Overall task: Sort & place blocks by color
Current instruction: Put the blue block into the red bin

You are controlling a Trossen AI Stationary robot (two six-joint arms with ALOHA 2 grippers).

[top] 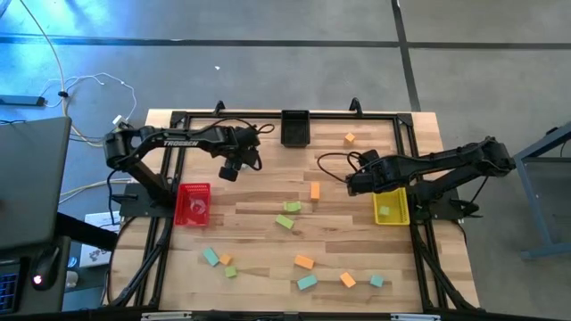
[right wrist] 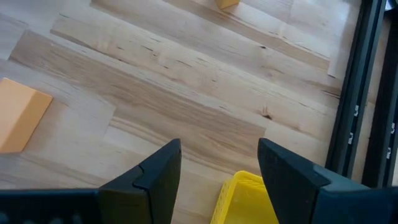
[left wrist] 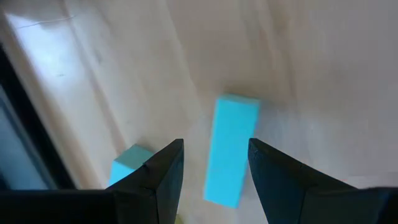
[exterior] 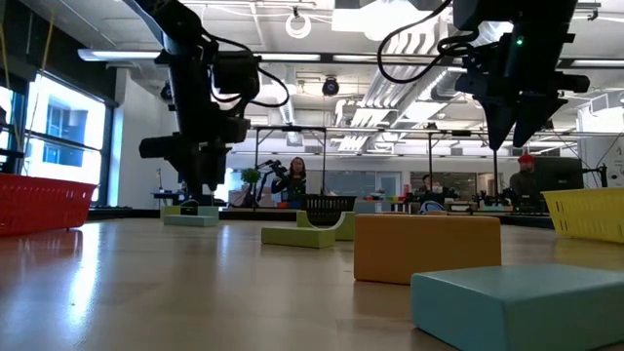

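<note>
Left gripper (left wrist: 216, 149): jaws part open, nothing held, raised above the table (left wrist: 298, 74) on the left side, beyond the red bin (top: 193, 203). Its wrist view has a teal block (left wrist: 231, 149) lying flat, framed in the gap between the two fingers. The block's long axis runs away from the wrist, near parallel to the fingers with a slight lean, so closing would likely pinch its short width. A straight descent looks sufficient, with little wrist turn. A second teal block (left wrist: 129, 163) lies just beside one finger, apart from the first. Farther across, the right gripper (top: 355, 183) hangs part open and empty by the yellow bin (top: 391, 207).
</note>
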